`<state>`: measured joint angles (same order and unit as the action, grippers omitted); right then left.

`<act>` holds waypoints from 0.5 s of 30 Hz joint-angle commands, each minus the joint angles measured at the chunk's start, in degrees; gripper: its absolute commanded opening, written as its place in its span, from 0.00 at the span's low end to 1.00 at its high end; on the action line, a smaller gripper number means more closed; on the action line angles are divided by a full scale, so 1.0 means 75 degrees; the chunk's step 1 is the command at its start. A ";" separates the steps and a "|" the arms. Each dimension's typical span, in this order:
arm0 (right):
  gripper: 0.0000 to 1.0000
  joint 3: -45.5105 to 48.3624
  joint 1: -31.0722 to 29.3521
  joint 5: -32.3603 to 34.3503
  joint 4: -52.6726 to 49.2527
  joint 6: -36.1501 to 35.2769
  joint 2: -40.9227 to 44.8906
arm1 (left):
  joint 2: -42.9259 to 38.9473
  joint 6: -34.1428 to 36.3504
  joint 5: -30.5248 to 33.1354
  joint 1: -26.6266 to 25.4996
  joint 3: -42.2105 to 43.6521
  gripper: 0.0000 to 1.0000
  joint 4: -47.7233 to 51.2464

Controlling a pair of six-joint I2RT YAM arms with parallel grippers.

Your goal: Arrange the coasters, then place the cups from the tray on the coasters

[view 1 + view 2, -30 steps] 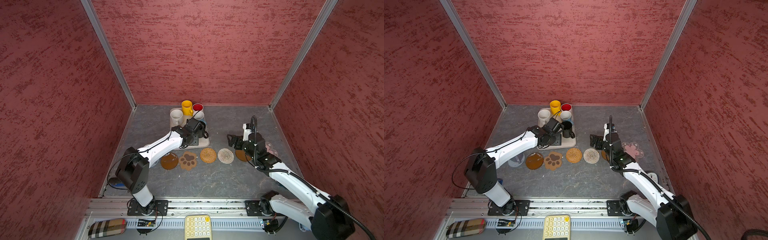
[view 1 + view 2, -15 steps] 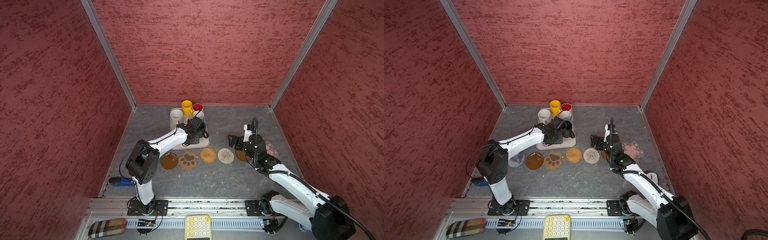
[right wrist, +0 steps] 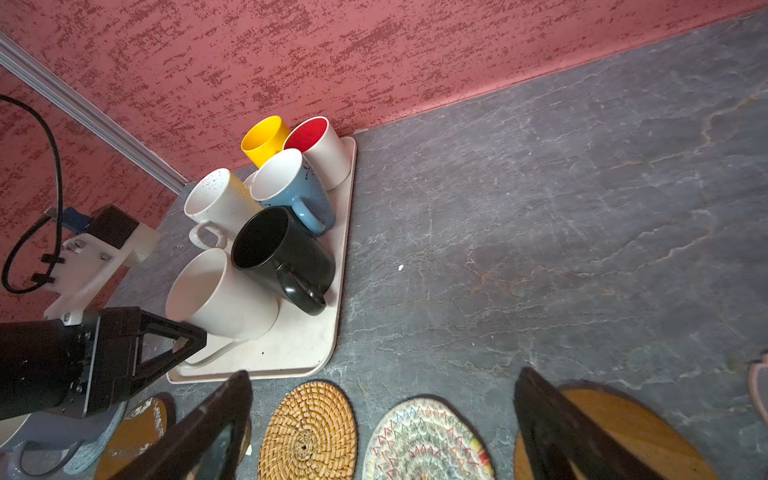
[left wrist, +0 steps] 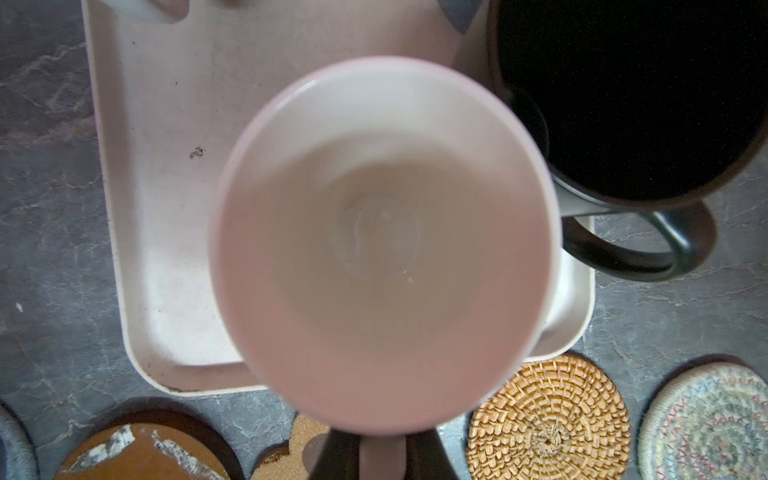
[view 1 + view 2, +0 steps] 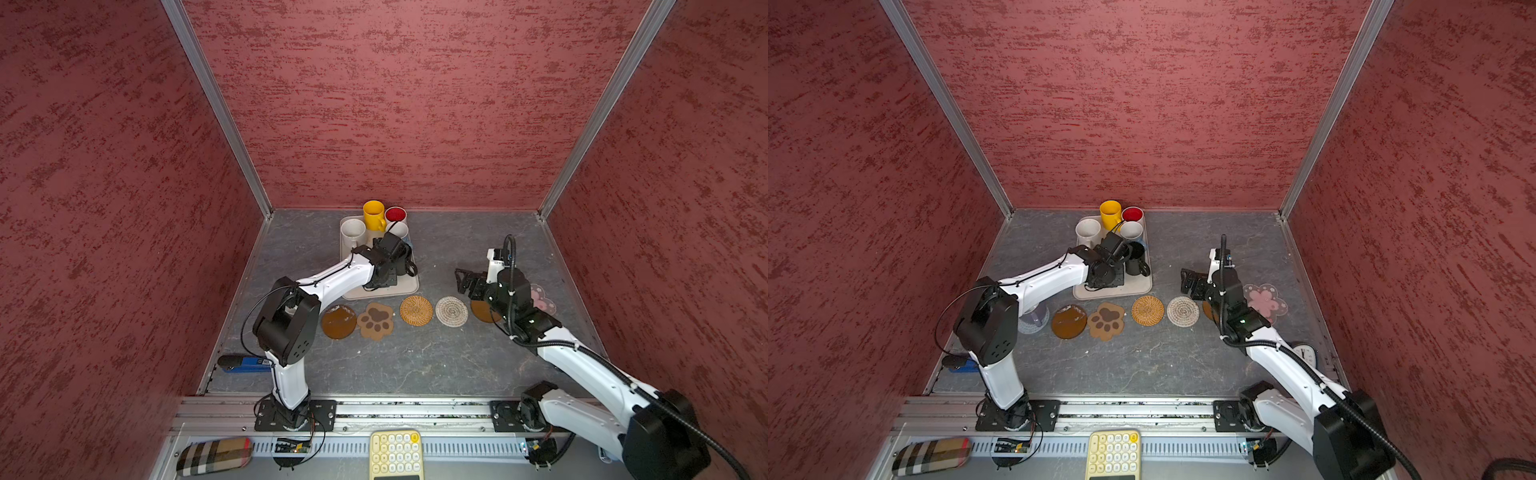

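Tabletop (image 5: 407,365) of grey stone pattern carries a cream tray (image 3: 291,349). The left end effector (image 4: 381,455) is clamped on the handle of a pale mug (image 4: 382,249) at the tray's coaster-side edge, beside the black mug (image 3: 282,249). The right end effector (image 3: 382,380) gapes wide, right of the tray, near an amber coaster (image 3: 623,432).

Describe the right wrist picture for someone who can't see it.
The left arm's fingers pinch the handle of a pale mug on a cream tray, beside a black mug; a blue mug, speckled mug, yellow mug and red-lined mug stand behind. A rattan coaster, woven coaster and amber coaster lie nearby, past the right arm's open fingers.
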<state>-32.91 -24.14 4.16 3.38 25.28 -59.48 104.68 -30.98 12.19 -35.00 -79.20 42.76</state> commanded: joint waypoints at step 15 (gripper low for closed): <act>0.99 -0.0421 0.0055 -0.0177 -0.0098 -0.0124 -0.0211 | -0.1438 0.0422 0.0238 0.0035 0.0163 0.00 0.0270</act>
<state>-33.54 -24.14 3.84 3.05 25.02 -60.82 98.98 -28.82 12.08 -34.87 -78.28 45.43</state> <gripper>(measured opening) 0.987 0.151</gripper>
